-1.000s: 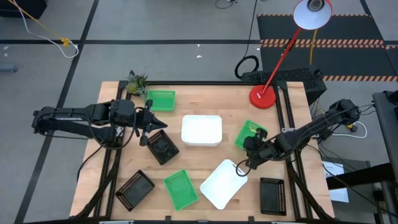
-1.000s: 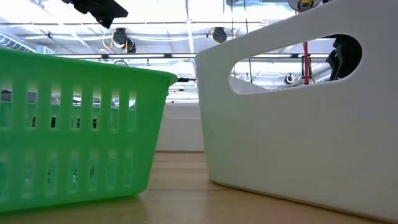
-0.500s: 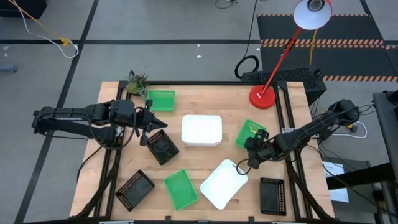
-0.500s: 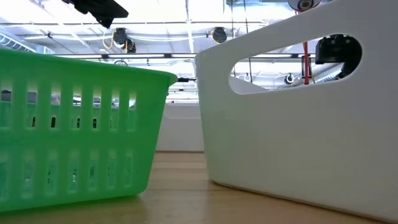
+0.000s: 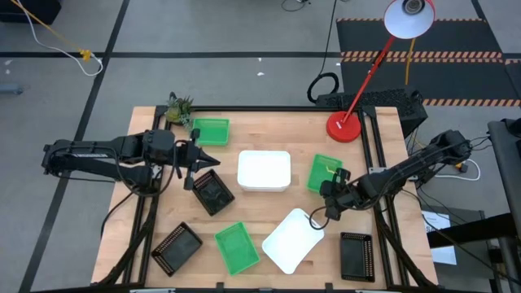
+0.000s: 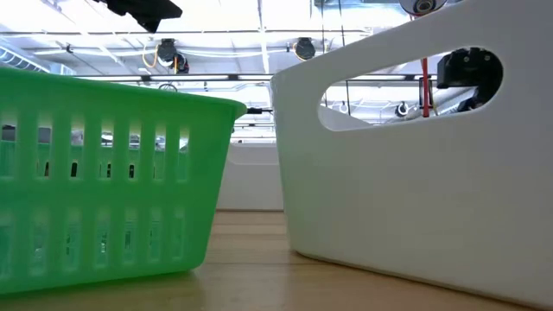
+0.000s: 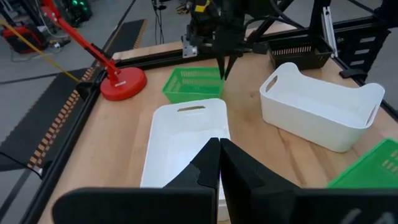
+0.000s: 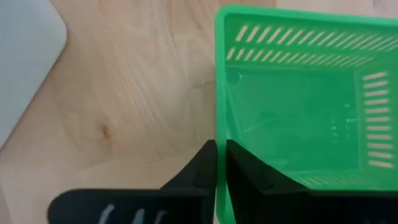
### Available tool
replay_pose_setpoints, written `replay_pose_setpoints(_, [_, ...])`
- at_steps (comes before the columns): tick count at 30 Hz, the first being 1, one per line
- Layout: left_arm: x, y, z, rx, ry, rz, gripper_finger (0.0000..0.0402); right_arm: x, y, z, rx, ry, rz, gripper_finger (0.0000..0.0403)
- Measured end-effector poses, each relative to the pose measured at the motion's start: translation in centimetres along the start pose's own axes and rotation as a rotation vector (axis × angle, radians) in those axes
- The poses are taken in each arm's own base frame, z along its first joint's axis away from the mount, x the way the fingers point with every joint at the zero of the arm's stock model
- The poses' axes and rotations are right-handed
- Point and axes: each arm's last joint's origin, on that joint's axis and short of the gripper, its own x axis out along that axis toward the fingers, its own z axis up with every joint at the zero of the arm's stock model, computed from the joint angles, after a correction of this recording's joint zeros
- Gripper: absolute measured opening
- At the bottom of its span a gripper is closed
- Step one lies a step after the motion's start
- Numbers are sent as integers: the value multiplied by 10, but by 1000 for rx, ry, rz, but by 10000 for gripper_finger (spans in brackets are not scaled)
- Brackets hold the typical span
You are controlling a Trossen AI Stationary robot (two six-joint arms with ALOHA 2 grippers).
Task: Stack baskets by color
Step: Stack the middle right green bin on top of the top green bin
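Observation:
My right gripper (image 5: 329,194) is shut on the green basket (image 5: 323,172) at the table's right. My left gripper (image 5: 194,163) hovers shut and empty above the table's left half, beside a black basket (image 5: 213,193). One white basket (image 5: 264,171) sits mid-table and another (image 5: 293,240) lies askew near the front. Other green baskets sit at the far left (image 5: 211,131) and at the front (image 5: 237,247). Two more black baskets rest at the front left (image 5: 177,247) and front right (image 5: 357,255). All stand on their bottoms. My right gripper pinches one side wall (image 8: 219,134) of the green basket, close to a corner, with one finger (image 8: 245,171) inside the basket and the other (image 8: 198,168) outside. The fingers slant down from the table's right and near side. The basket sits on the wood.
A red lamp base (image 5: 343,126) stands at the far right of the table, its arm reaching beyond the edge. A small leafy toy (image 5: 178,108) lies at the far left corner. Bare wood shows between the white basket and the held green one.
My right gripper has sunk a little and shut on the green basket's wall. The basket has turned slightly on the table, its sides now squarer to the table's edges. My left gripper has kept its place.

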Motion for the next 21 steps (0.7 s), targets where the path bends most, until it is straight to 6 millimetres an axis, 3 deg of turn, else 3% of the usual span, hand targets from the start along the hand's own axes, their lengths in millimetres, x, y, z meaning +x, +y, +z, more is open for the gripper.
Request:
replay_pose_setpoints(6, [2, 0, -1, 31, 12, -2, 15, -1, -5, 1, -52, -14, -40, 8])
replay_pose_setpoints(10, [10, 0, -1, 64, 22, -5, 15, -13, -6, 9, -88, -63, -66, 5])
replay_pose_setpoints(21, [60, 2, -2, 109, 19, -5, 20, -54, 0, 33, -167, -184, -93, 4])
